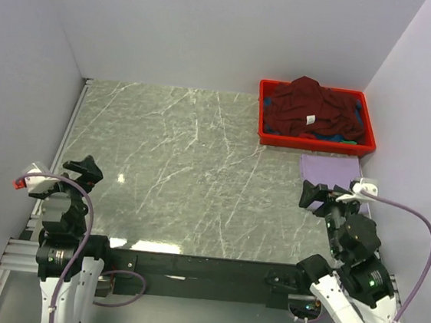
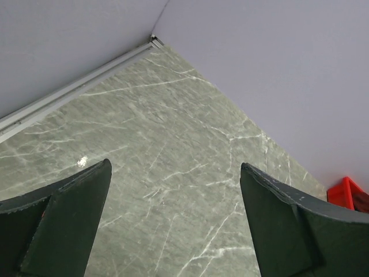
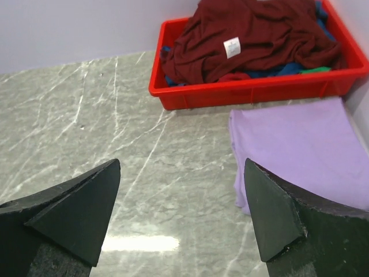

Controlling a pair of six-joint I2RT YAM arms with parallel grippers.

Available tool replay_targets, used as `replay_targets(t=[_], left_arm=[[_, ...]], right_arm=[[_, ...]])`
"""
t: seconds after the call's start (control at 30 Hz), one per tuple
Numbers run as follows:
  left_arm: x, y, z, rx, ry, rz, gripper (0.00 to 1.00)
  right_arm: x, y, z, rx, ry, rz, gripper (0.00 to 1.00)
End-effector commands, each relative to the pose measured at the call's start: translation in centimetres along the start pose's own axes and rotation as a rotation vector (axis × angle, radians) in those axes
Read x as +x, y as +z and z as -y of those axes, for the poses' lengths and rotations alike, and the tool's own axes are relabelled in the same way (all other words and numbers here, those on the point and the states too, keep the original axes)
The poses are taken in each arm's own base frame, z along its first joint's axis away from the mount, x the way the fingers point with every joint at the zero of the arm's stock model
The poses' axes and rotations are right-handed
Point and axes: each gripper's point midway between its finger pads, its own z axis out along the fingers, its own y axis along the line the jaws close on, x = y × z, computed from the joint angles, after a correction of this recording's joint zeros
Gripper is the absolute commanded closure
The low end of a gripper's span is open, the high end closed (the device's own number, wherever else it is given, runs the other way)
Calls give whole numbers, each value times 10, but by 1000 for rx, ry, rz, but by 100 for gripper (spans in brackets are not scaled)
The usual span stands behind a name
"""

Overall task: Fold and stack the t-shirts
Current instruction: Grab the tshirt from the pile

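Right hand [image 3: 181, 173] gapes — maroon t-shirt [image 3: 253, 34] spans bin [image 3: 230, 93] lengthwise.

Pictured: one red bin [image 1: 263, 129], one marble-patterned table [image 1: 168, 172] and two robot arms, the left arm [image 1: 61, 219] and the right arm [image 1: 357, 242]. Two shirts show plainly: one maroon t-shirt [image 1: 306, 105] bearing one white neck tag [image 1: 310, 120], and one lavender t-shirt [image 1: 326, 172]. The teal-blue cloth [image 3: 288, 69] and one green scrap [image 3: 314, 70] are too buried to count as separate shirts.
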Motion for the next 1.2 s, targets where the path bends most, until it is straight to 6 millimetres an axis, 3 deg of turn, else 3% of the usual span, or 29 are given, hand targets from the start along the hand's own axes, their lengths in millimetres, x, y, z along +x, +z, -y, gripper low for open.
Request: replay_targets(t=[0.0, 0.17, 0.23, 0.27, 0.33, 0.47, 0.53, 0.57, 0.73, 0.97, 1.0, 1.03, 1.1, 1.13, 1.17], left_arm=[[1, 2, 11, 52, 19, -16, 1], [12, 6, 11, 41, 21, -69, 1], [16, 7, 13, 43, 17, -96, 1], [19, 6, 13, 44, 19, -111, 1], [23, 5, 16, 69, 20, -126, 1], [24, 2, 18, 81, 7, -124, 1], [26, -1, 23, 109, 7, -132, 1], [26, -1, 23, 108, 5, -131, 1], [30, -7, 33, 169, 3, -148, 2], [34, -7, 38, 204, 14, -153, 3], [35, -6, 37, 195, 18, -156, 3], [35, -5, 36, 188, 20, -158, 3], [40, -2, 36, 174, 26, -176, 3], [41, -1, 36, 168, 26, -184, 3], [45, 0, 34, 153, 31, -205, 2]], right_arm=[[-18, 11, -8, 25, 101, 26, 7], [-1, 48, -34, 24, 179, -81, 6], [-12, 61, -46, 18, 212, -88, 6], [0, 76, -51, 38, 192, -145, 6], [6, 102, -64, 32, 163, -205, 6], [25, 157, -58, 107, 200, -300, 6], [19, 183, -47, 145, 236, -287, 6], [37, 199, -46, 145, 236, -337, 6], [52, 264, -26, 138, 348, -363, 12], [68, 326, -1, 189, 423, -383, 18], [61, 334, -2, 174, 429, -366, 18], [74, 342, 1, 176, 428, -390, 19], [71, 356, 5, 171, 433, -389, 21], [88, 363, 4, 155, 435, -436, 21], [92, 367, 5, 147, 426, -449, 23]])
